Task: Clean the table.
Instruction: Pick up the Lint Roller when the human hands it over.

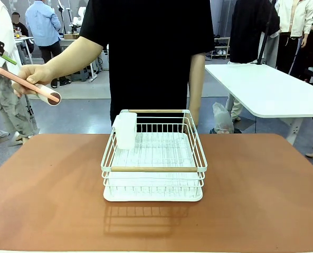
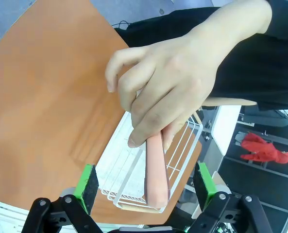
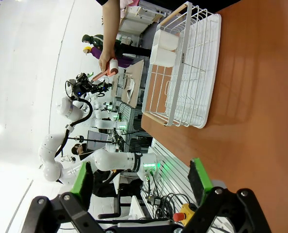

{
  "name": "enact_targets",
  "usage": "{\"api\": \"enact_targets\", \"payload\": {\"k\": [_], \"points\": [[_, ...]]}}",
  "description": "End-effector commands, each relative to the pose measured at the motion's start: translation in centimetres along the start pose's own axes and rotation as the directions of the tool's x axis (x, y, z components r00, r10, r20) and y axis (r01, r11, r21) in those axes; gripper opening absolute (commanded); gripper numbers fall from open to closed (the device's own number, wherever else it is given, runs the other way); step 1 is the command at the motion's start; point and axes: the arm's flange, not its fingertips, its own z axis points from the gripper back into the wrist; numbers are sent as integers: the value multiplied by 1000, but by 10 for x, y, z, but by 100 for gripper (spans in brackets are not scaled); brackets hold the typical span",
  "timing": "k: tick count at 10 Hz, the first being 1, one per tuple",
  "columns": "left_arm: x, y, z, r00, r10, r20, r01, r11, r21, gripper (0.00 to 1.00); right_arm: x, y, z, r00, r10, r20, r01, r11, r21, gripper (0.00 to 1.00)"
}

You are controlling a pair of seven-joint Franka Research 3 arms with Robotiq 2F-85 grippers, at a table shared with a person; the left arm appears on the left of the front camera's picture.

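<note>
The reddish-brown table (image 1: 262,205) spreads across the front view. At the far left a person's hand (image 1: 34,75) holds a roller with a pink handle and a white cylindrical head (image 1: 53,97) out over the table's left edge. Its handle end points into my left gripper (image 1: 2,74), which is open. In the left wrist view the pink handle (image 2: 155,167) lies between the two green pads (image 2: 89,182) without touching them, and the hand (image 2: 173,82) still grips it. My right gripper (image 3: 143,182) hangs open and empty over the table (image 3: 260,111).
A white wire dish rack (image 1: 153,158) with wooden bars and a white cup holder (image 1: 126,130) stands at the table's middle, with the person right behind it. A white-topped table (image 1: 272,89) stands at the back right. Other people are farther off.
</note>
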Motion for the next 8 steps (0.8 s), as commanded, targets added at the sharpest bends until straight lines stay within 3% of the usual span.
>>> {"api": "enact_targets", "payload": {"k": [1,3,4,5,6,8], "points": [[-3,1,-1,1000,-4,30,4,1000,20,100,1,3,0,1000,7,0,-7,1000,1,100],[-2,-2,-3,999,-46,21,46,999,19,100,1,3,0,1000,7,0,-7,1000,1,100],[-2,-2,-2,998,-67,21,67,998,10,52,1,3,0,1000,7,0,-7,1000,1,100],[-2,-2,-2,997,-71,25,70,997,22,40,1,3,0,1000,7,0,-7,1000,1,100],[-2,-1,-2,997,-69,19,69,997,23,0,1,3,0,1000,7,0,-7,1000,1,100],[-2,0,-5,998,-68,15,68,997,30,0,1,3,0,1000,7,0,-7,1000,1,100]]}}
